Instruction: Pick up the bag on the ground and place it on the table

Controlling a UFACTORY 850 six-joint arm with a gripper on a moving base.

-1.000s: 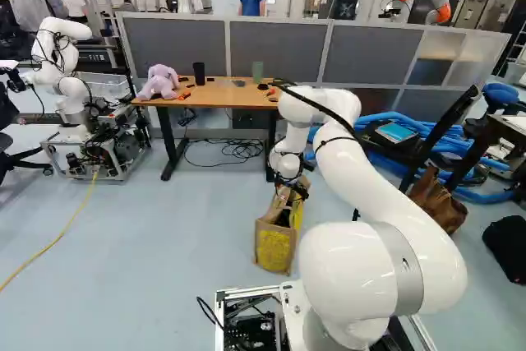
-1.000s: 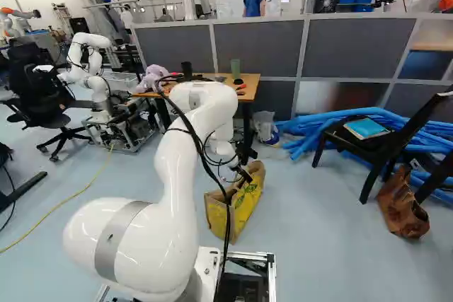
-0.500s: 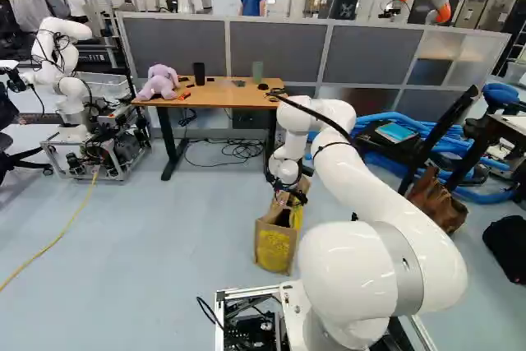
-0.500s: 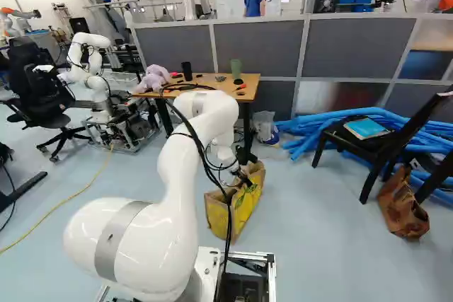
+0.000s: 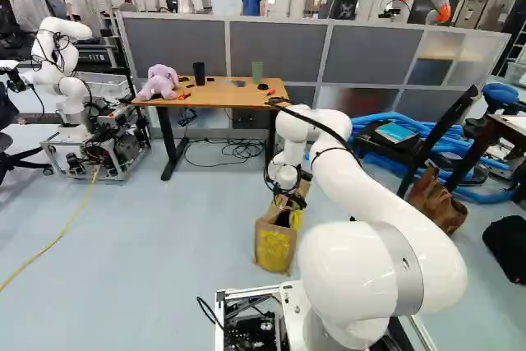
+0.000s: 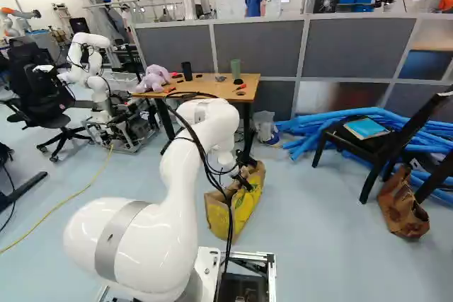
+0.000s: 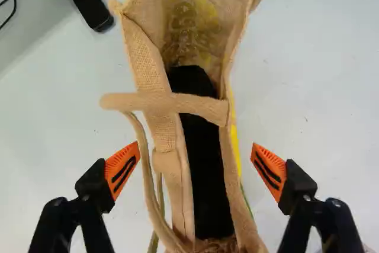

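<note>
Bag [image 6: 244, 210] below pincer [image 6: 245, 181], seen between 2 spread fingers

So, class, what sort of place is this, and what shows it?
Probably a robotics lab: another robot stands at the left of the left base view, grey partition panels divide the space, and cables lie tangled under the table.

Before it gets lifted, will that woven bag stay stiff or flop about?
The woven bag stands upright, but its unevenly bent rim suggests soft sides that may sag. Its handle, draped across the opening, looks limp, so the bag would probably swing. The black item inside might shift.
</note>
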